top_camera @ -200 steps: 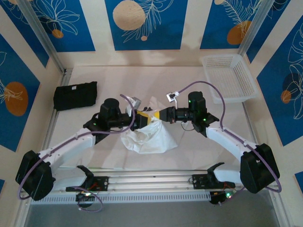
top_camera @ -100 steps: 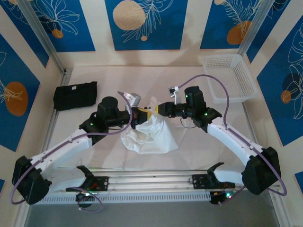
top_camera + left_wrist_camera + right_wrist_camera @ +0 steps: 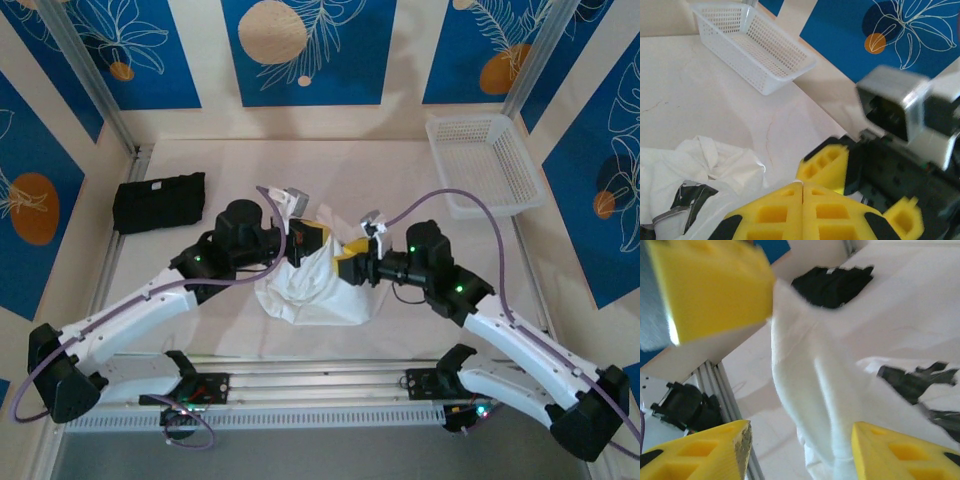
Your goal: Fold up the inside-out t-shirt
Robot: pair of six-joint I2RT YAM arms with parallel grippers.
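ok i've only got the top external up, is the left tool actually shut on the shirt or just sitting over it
observer: shut. the left wrist view shows the left tool with its yellow fingers pressed together, no gap.
operator: but is there cloth in it
observer: yes. from the right wrist, the t-shirt hangs down from that tool's yellow finger.
operator: and the right tool
observer: open. the right tool has its fingers well apart, with the hanging cloth between them and not pinched.
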